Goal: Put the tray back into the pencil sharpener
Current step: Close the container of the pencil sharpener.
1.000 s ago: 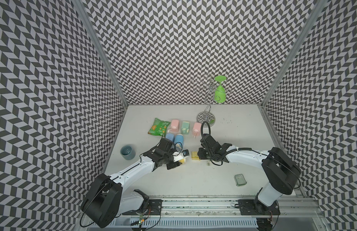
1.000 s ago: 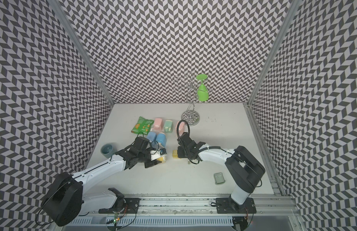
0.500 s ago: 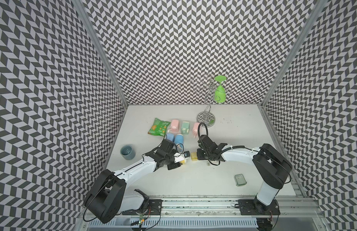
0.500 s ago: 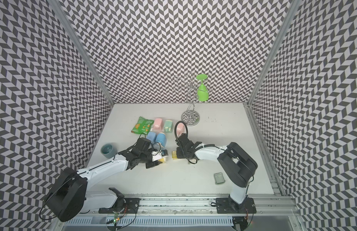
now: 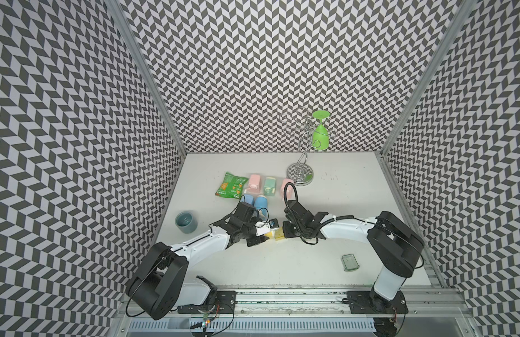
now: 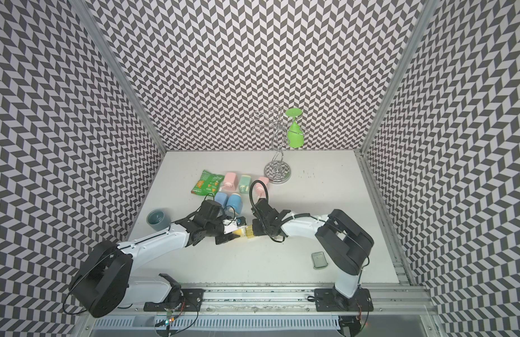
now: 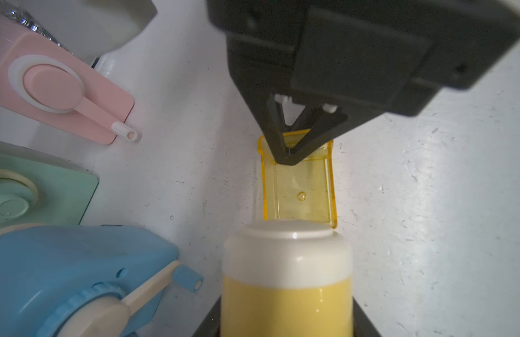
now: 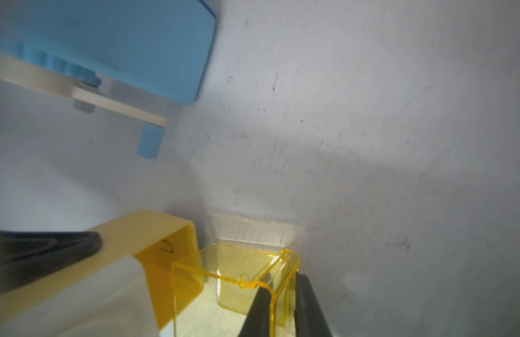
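Observation:
My left gripper [image 5: 260,233] [image 7: 286,321] is shut on the yellow and white pencil sharpener [image 5: 267,232] [image 6: 235,230] [image 7: 286,277] [image 8: 121,262] and holds it low over the table. The clear yellow tray [image 5: 279,233] [image 6: 249,232] [image 7: 301,192] [image 8: 241,268] lies just in front of the sharpener's open yellow end. My right gripper [image 5: 285,233] [image 6: 254,232] [image 7: 288,154] [image 8: 282,303] is shut on the tray's far wall, one finger inside and one outside. Whether the tray's near end is inside the opening I cannot tell.
Two blue sharpeners [image 5: 260,204], pink ones [image 5: 254,182] and a green one [image 5: 270,185] lie just behind the grippers, next to a green snack bag [image 5: 231,185]. A teal cup [image 5: 186,222] stands at the left. A chrome rack [image 5: 300,172] stands at the back, and a small green tray [image 5: 349,262] lies front right.
My right gripper's jaws have closed onto the tray's wall, and the right arm has shifted a little left toward the sharpener. The left arm has shifted a little right toward the tray.

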Motion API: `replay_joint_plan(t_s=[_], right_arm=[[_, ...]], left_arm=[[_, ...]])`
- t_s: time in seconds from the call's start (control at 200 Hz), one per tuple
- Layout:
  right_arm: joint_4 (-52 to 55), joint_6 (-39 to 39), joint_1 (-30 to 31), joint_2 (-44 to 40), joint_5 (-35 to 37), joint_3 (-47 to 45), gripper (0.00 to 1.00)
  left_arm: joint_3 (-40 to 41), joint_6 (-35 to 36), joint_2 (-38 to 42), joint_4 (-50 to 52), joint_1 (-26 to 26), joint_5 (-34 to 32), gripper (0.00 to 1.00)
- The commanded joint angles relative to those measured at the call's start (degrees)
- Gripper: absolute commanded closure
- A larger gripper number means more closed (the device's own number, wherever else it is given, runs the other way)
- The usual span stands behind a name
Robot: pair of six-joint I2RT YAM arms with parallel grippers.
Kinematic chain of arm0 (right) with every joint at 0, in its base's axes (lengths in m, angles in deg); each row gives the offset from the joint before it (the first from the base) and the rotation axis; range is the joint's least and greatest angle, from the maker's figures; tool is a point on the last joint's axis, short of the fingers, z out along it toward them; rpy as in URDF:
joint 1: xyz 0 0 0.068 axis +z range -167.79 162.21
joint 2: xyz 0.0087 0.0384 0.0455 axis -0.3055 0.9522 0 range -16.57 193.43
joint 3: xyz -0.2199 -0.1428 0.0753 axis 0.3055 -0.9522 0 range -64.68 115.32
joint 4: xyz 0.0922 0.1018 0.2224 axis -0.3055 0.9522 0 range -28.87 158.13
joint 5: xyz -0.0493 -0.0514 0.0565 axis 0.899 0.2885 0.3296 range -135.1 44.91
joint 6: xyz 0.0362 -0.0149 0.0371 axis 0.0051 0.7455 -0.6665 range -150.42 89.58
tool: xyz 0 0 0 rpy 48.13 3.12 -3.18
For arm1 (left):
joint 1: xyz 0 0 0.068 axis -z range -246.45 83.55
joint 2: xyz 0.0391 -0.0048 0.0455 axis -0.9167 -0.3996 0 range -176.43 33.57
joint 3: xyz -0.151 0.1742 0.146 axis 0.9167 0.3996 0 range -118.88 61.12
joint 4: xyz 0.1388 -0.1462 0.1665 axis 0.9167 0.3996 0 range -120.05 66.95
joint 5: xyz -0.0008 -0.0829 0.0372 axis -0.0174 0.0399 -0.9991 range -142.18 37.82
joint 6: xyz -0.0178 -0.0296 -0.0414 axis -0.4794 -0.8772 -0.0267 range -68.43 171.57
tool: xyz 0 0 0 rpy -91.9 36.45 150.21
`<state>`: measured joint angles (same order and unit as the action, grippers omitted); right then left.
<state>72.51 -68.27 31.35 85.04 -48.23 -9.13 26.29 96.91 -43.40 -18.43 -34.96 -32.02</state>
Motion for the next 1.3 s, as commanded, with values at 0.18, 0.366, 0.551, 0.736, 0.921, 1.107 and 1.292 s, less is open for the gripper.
replay_joint_plan(t_s=[0.18,0.366,0.551,0.736,0.921,1.107,1.292], right_arm=[[-5.1,-2.4,0.5,-1.9,-1.9,-1.7,0.83],[-5.3,-2.7,0.5,-2.8,-2.2,-1.4,0.83],[-5.3,-3.2,0.5,-3.3,-2.4,-0.7,0.84],[-3.8,-3.4,0.5,-3.0,-0.3,0.1,0.84],[-1.1,-4.1,0.5,-1.6,1.9,2.0,0.87],[-0.1,-4.2,0.4,-0.6,1.9,3.1,0.87],[-2.6,-3.4,0.5,-0.4,-2.0,3.0,0.87]], left_arm=[[-1.7,-0.3,-3.9,3.3,1.2,2.4,0.73],[-2.7,-0.2,-4.8,4.6,1.7,1.5,0.73],[-3.4,-0.3,-5.7,5.1,2.5,1.0,0.73],[-3.5,0.2,-5.8,5.6,2.9,1.0,0.73],[-3.7,0.2,-5.3,5.8,3.1,0.9,0.73],[-3.5,0.4,-4.8,5.9,3.1,0.9,0.73],[-3.8,0.3,-5.3,5.5,3.5,0.3,0.73]])
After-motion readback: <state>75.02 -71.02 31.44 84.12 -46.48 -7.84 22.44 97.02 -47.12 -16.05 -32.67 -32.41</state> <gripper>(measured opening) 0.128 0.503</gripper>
